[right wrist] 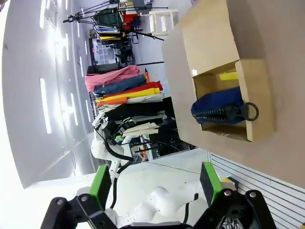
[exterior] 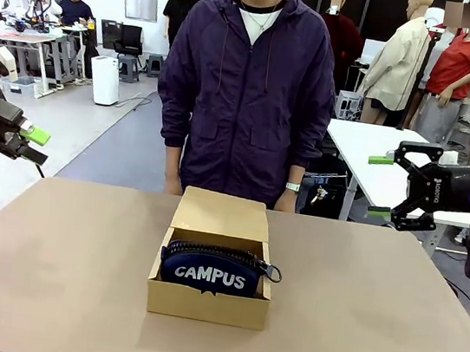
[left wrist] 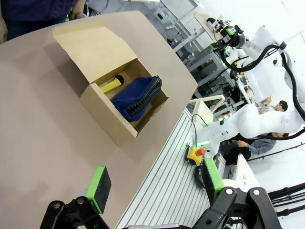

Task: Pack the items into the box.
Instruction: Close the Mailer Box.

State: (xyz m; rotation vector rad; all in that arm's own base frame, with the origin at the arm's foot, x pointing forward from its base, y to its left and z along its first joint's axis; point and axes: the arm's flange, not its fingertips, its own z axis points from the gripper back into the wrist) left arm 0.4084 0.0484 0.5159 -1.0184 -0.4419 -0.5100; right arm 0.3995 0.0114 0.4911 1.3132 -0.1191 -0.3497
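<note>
As pouch (exterior: 208,275) and knife (left wrist: 112,85) lie in box (exterior: 206,305), well apart from left fingers (exterior: 38,134) and right fingers (exterior: 382,160) | flap (exterior: 221,213) up, closing likely left | both spread, empty

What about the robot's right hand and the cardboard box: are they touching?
Apart. The front view shows the right hand open in the air, well off to the side of the box.
</note>
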